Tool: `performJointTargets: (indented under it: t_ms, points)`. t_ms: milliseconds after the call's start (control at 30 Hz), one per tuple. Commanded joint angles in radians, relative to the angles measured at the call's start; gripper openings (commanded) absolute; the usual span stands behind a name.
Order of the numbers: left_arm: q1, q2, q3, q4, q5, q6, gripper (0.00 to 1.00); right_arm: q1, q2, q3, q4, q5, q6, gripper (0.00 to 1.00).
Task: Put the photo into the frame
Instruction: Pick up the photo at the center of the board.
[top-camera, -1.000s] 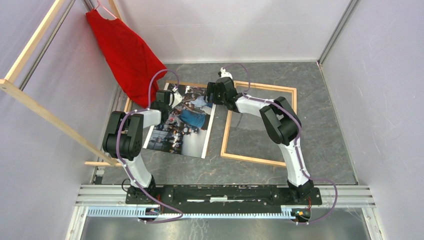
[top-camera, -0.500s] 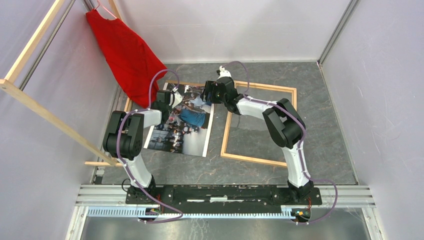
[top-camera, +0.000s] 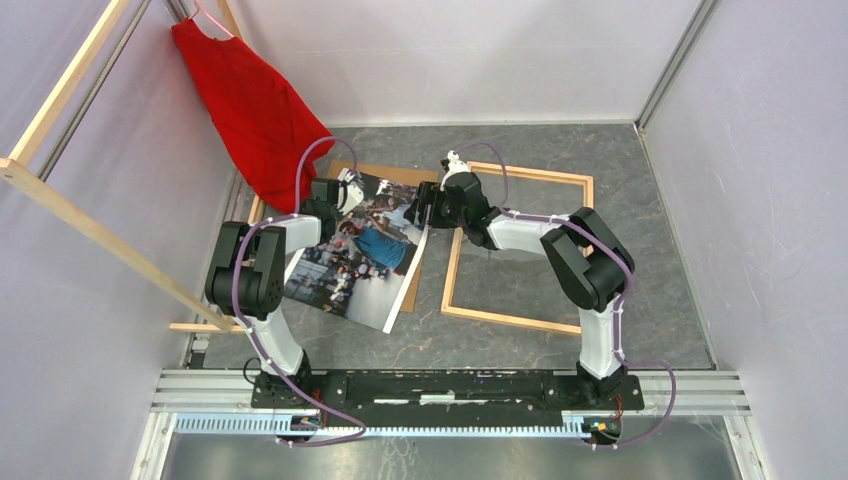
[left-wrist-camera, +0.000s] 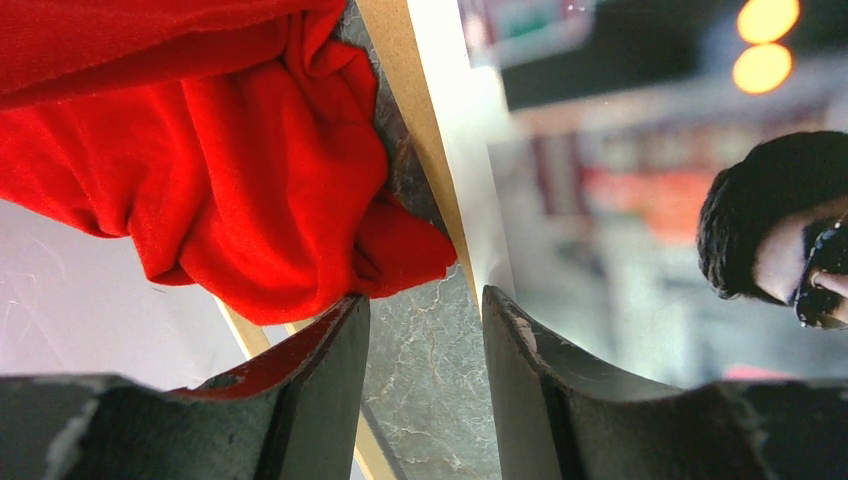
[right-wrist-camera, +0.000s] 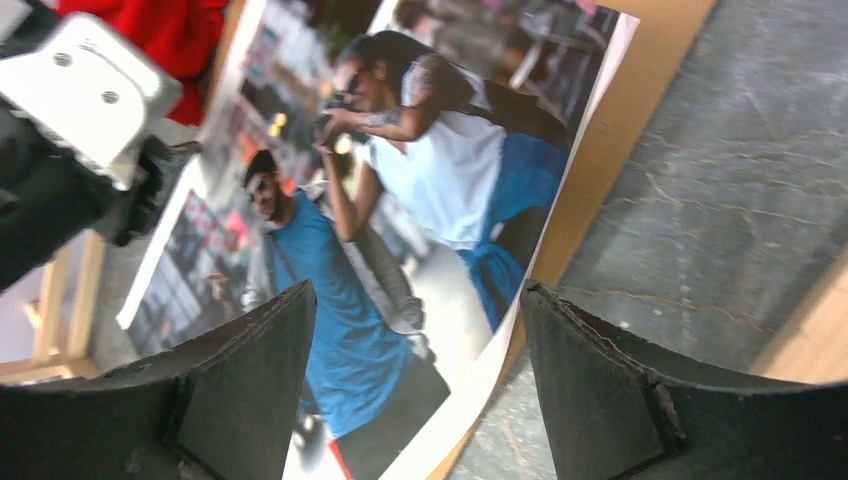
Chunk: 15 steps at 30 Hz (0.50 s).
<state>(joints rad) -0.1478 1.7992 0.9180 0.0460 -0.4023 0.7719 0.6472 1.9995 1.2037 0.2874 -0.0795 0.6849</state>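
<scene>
The photo (top-camera: 365, 250) lies picture-up and askew on a brown board (top-camera: 388, 172) on the desk (top-camera: 650, 220), just left of the frame (top-camera: 510, 319) and outside it. The left hand (left-wrist-camera: 425, 300) sits at the photo's left edge, fingers partly spread, with bare desk showing between them. The right hand (right-wrist-camera: 418, 290), spread wide, hovers over the photo's far right edge.

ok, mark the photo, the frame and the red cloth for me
photo (top-camera: 368, 252), top view, middle of the print.
frame (top-camera: 510, 319), top view, near rail.
red cloth (top-camera: 250, 110), top view, middle of the fabric.
</scene>
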Motion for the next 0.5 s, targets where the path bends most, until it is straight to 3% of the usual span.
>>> performJointTargets:
  t_ms: [0, 200, 467]
  points:
    - [0.005, 0.013, -0.01, -0.116, 0.089, -0.033, 0.53, -0.003, -0.012, 0.01, 0.135, -0.117, 0.065, 0.81]
    - [0.003, 0.007, -0.022, -0.117, 0.096, -0.028, 0.53, -0.003, 0.013, -0.029, 0.212, -0.158, 0.137, 0.78]
    - [0.004, 0.014, -0.024, -0.115, 0.1, -0.023, 0.53, -0.012, 0.05, -0.003, 0.125, -0.082, 0.091, 0.76]
